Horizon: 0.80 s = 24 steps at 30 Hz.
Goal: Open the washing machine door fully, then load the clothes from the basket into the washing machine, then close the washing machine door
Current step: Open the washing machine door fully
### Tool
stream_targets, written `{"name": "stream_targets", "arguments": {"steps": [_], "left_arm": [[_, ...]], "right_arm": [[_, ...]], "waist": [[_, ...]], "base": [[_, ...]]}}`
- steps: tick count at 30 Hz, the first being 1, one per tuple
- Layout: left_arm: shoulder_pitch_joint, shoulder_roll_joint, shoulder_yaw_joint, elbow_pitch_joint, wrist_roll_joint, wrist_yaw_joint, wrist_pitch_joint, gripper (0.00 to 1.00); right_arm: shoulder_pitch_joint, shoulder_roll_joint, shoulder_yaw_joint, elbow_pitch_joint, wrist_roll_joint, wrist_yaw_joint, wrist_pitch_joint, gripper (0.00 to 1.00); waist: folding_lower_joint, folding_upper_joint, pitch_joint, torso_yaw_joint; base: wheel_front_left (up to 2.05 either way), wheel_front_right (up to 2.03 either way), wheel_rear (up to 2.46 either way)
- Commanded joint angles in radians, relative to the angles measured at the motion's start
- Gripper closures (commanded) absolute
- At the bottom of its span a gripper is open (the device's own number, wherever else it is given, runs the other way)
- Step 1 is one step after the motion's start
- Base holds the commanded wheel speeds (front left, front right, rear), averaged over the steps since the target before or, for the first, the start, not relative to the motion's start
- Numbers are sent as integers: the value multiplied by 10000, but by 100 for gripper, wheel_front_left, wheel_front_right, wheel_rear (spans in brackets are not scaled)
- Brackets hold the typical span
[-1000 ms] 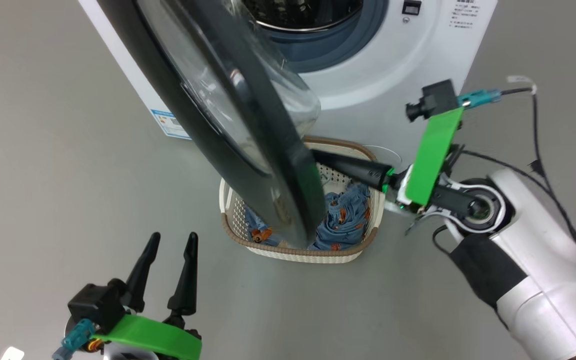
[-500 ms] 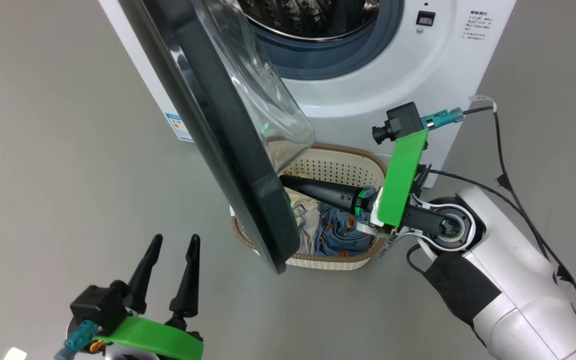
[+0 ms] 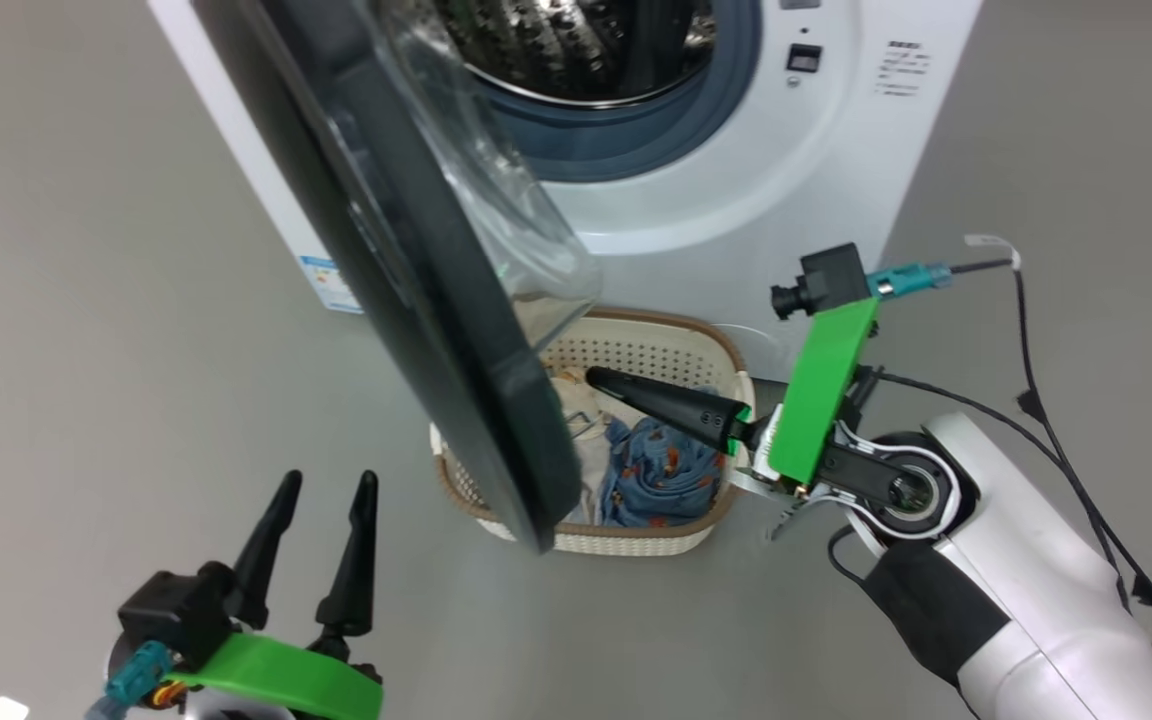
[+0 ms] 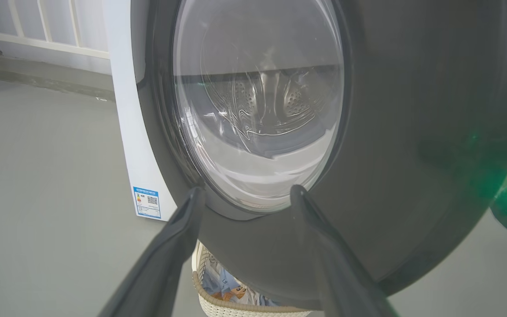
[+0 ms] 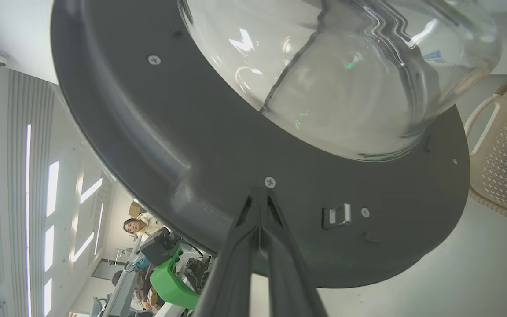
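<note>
Looking down from the head view, the washing machine door [image 3: 416, 300] stands part-way open and almost edge-on. Its free edge hangs over the left half of the basket [image 3: 636, 538], which sits on the floor [image 3: 86, 350] against the front foot of the washing machine [image 3: 766, 190]. The clothes [image 3: 651, 475] lie inside, blue cloth toward the basket's right side and cream cloth beside the door's edge. The right gripper [image 3: 598, 380] reaches across the basket's right rim with its fingers pressed together into one point, aimed at the door's inner face. I judge it serves as a pusher, since a pinched tip can slide along the rim without snagging. The left gripper [image 3: 329, 482] hovers over bare floor, well apart from everything, fingers spread wide and holding nothing, probably parked out of the door's swing.

From the left wrist view, the left gripper [image 4: 247, 190] frames the outer face of the door [image 4: 412, 132]. The drum [image 4: 271, 101] shows through the glass, and the basket [image 4: 218, 306] peeks out under the door's lower edge.

From the right wrist view, the right gripper [image 5: 260, 193] points at the dark inner rim of the door [image 5: 148, 132] just below a screw [image 5: 270, 181], beside the latch [image 5: 340, 215] and under the glass bowl [image 5: 346, 79]. The fingertips are clear of the door. The door is not yet fully open, so loading must wait.
</note>
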Motion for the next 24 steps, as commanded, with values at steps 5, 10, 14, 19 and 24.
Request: {"name": "stream_targets", "arguments": {"steps": [5, 10, 14, 19, 24], "left_arm": [[-86, 472, 431, -187, -69, -16, -65, 0], [-12, 630, 544, -235, -165, -16, -65, 0], [158, 772, 609, -278, -233, -16, -65, 0], [384, 874, 736, -350, -311, -16, -65, 0], [596, 916, 921, -425, -339, -16, -65, 0]], "right_arm": [[472, -141, -80, -463, -148, 17, -410, 0], [848, -444, -174, -658, -172, 17, -761, 0], [1284, -755, -225, -823, -234, 17, -1161, 0], [1737, -1100, -303, -935, -320, 17, -1675, 0], [2232, -1505, -358, -1023, -470, 17, -2327, 0]], "waist": [[0, 0, -243, -478], [0, 0, -394, -842], [0, 0, -572, -1237], [0, 0, -730, -1641], [0, 0, -867, -2001]], "base": [[0, 0, 0], [0, 0, 0], [0, 0, 0], [0, 0, 0], [0, 0, 0]]}}
